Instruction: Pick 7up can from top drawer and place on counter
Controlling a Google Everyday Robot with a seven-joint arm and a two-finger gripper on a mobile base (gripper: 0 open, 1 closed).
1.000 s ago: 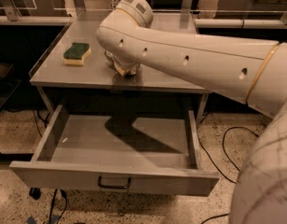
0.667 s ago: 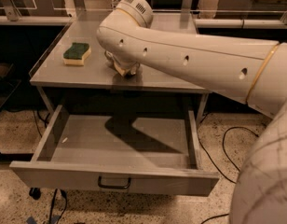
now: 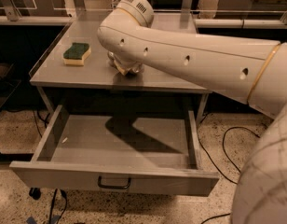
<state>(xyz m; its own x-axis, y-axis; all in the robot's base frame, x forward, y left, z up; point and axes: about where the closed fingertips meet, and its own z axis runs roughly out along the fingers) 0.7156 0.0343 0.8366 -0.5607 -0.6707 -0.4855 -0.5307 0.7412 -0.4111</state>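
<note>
The top drawer (image 3: pixel 115 183) is pulled wide open below the counter (image 3: pixel 87 73), and its floor shows nothing but the arm's shadow. My gripper (image 3: pixel 125 67) hangs under the big white arm, low over the front middle of the counter, mostly hidden by the arm. The 7up can does not show plainly. A small greyish rounded shape sits at the gripper's left side, and I cannot tell whether it is the can.
A green and yellow sponge (image 3: pixel 77 53) lies on the left part of the counter. Clear low walls edge the counter at the left and back. Cables (image 3: pixel 227 148) run on the speckled floor to the right of the drawer.
</note>
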